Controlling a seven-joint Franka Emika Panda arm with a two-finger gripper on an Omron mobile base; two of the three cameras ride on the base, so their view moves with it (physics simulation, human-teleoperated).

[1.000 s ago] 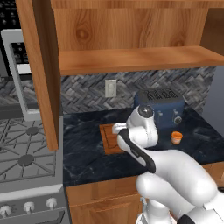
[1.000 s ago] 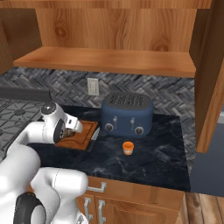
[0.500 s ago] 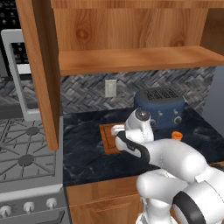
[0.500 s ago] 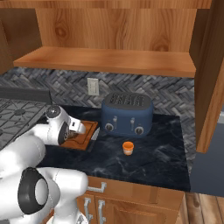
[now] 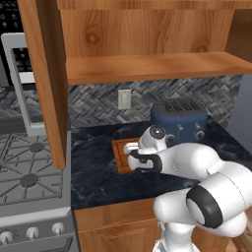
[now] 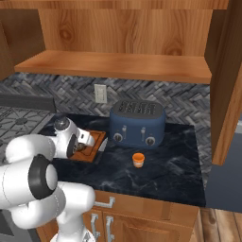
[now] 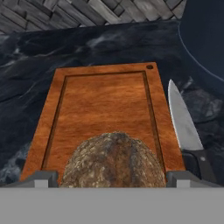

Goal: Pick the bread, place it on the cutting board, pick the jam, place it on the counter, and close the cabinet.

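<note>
The bread (image 7: 113, 159), a rough brown lump, sits between my fingertips (image 7: 41, 177) low over the near end of the cutting board (image 7: 105, 100). My gripper (image 7: 113, 177) is shut on the bread, with a finger against each side. In the base views the gripper (image 5: 132, 156) (image 6: 81, 146) hangs over the board (image 5: 119, 156) (image 6: 94, 139) on the dark counter (image 6: 175, 170). The orange jam (image 6: 137, 159) stands upright on the counter in front of the toaster, well right of my hand. The cabinet (image 5: 147, 66) is open, its doors (image 5: 44, 74) (image 6: 229, 85) swung out.
A blue toaster (image 5: 179, 120) (image 6: 137, 123) stands just right of the board. A knife (image 7: 181, 118) lies along the board's right edge. The gas stove (image 5: 24, 172) is to the left, with the microwave (image 5: 19, 74) above it behind the open door.
The arm has folded, its elbow rising. The hand stays over the cutting board, a little lower. The jam has not moved.
</note>
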